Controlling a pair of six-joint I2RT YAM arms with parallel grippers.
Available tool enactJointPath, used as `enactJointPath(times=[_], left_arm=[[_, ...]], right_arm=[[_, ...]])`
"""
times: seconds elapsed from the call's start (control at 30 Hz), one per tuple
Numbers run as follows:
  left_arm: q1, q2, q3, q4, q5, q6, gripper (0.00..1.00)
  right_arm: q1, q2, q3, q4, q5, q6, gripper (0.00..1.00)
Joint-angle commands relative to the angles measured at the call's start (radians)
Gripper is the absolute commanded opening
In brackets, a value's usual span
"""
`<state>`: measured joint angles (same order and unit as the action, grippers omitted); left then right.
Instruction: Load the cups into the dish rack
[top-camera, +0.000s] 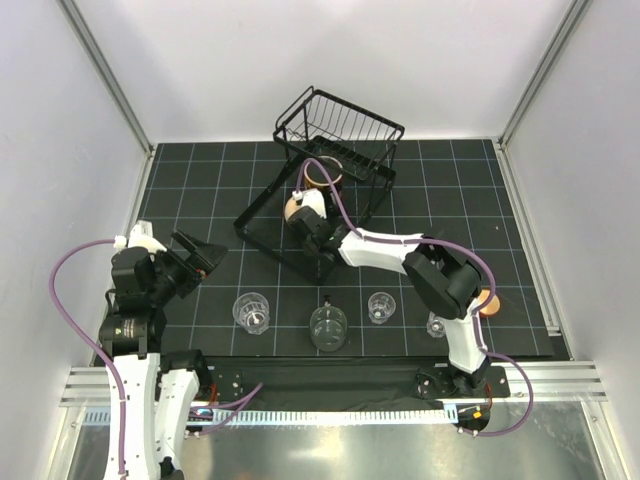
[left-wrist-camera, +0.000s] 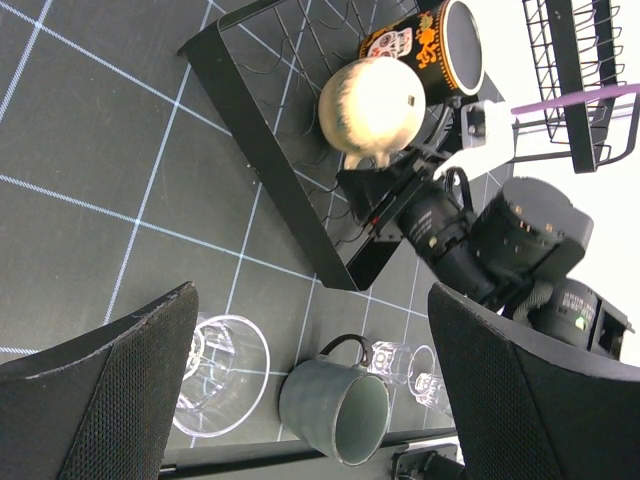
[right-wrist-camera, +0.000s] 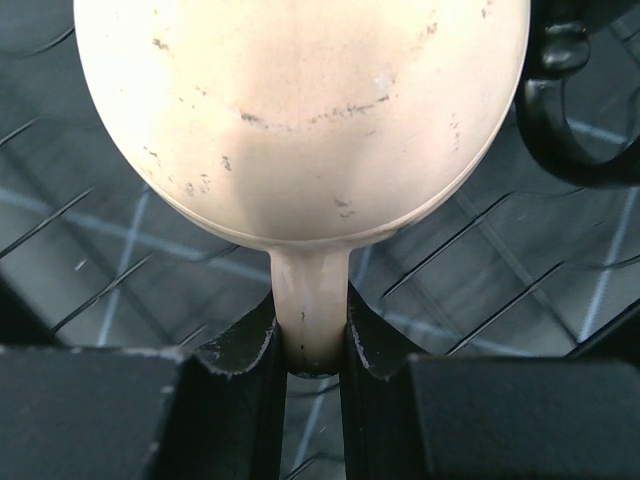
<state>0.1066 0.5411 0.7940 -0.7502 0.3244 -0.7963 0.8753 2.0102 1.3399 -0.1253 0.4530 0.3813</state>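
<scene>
Right gripper (right-wrist-camera: 310, 345) pinched shut on beige mug (right-wrist-camera: 300, 110) by thin handle alone, dish rack (right-wrist-camera: 470, 290) below. Mug may swivel, strike black mug (left-wrist-camera: 425, 45) just beyond. Left gripper (left-wrist-camera: 312, 340) agape, empty.

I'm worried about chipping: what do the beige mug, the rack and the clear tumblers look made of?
The beige mug looks like glazed ceramic: glossy, with dark specks. The dish rack seems metal wire with a matte black coating. The clear tumblers are glass or maybe plastic, fully see-through.
</scene>
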Motion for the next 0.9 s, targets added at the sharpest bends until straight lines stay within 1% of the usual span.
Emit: enactJointPath(times=[0.0, 0.63, 0.77, 0.8, 0.87], left_arm=[[0.001, 0.010, -0.002, 0.026, 0.011, 0.016, 0.92], [0.001, -0.004, -0.006, 0.011, 0.007, 0.020, 0.92], [0.001, 0.057, 0.004, -0.009, 0.016, 0.041, 0.89], [0.001, 0.100, 0.014, -0.009, 0.022, 0.049, 0.89], [-0.004, 0.144, 0.028, -0.014, 0.033, 0.072, 0.89]], right_arm=[[-0.035, 0.041, 0.056, -0.056, 0.055, -0.024, 0.04], [-0.101, 0.096, 0.182, -0.080, 0.075, -0.041, 0.04], [-0.101, 0.091, 0.179, -0.079, 0.053, -0.036, 0.04], [-0.101, 0.090, 0.171, -0.077, 0.047, -0.030, 0.04], [-0.099, 0.084, 0.156, -0.066, 0.033, -0.030, 0.06]])
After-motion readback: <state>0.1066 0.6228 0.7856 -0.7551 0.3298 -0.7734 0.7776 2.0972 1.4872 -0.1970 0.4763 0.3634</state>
